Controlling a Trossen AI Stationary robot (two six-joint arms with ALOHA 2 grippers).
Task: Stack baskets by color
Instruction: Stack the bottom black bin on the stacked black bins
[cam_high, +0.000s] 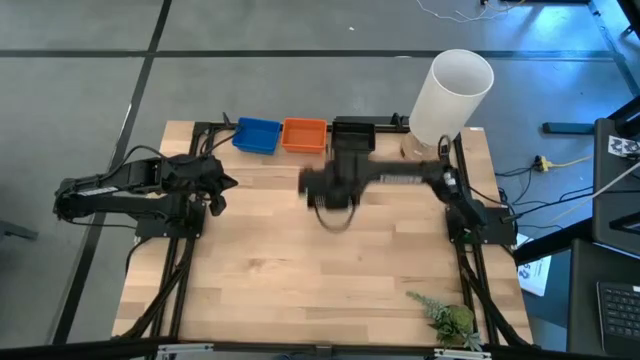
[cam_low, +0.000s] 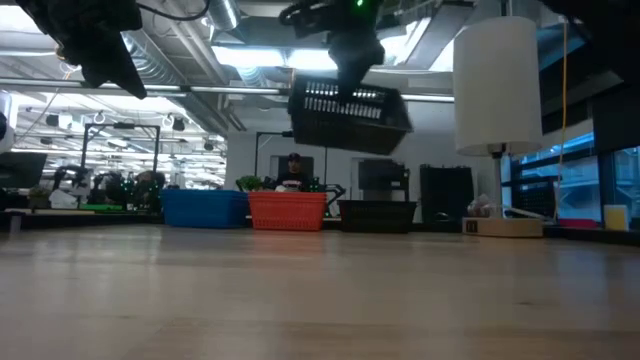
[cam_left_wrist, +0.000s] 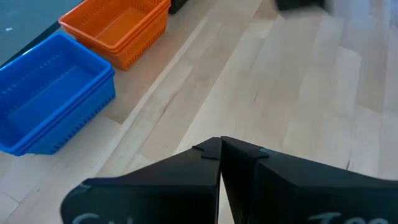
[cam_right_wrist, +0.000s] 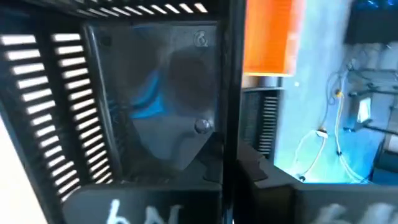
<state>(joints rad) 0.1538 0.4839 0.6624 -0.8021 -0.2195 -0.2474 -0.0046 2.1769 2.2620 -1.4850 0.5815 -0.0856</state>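
Note:
Three baskets stand in a row along the table's far edge: blue (cam_high: 256, 136), orange (cam_high: 304, 135) and black (cam_high: 352, 130). They show again in the low view as blue (cam_low: 205, 208), orange (cam_low: 287, 211) and black (cam_low: 377, 216). My right gripper (cam_high: 330, 185) is shut on another black basket (cam_low: 350, 115), which hangs well above the table in front of that row. At the table's left side my left gripper (cam_left_wrist: 221, 149) stays shut on nothing, raised, with the blue basket (cam_left_wrist: 53, 102) and the orange basket (cam_left_wrist: 118, 28) ahead of it. My right gripper pinches one side wall (cam_right_wrist: 230, 118) of the black basket between its two fingers, one finger (cam_right_wrist: 161, 130) inside the basket and one outside. The fingers come from above, slanting down, onto the top rim (cam_low: 345, 88). The basket hangs below them, slightly tilted, clear of the table.
A tall white cylinder (cam_high: 452, 95) stands at the far right corner, next to the black basket on the table. A green sprig (cam_high: 445, 318) lies near the front right corner. Bare wood (cam_high: 300, 270) fills the middle and the near side.

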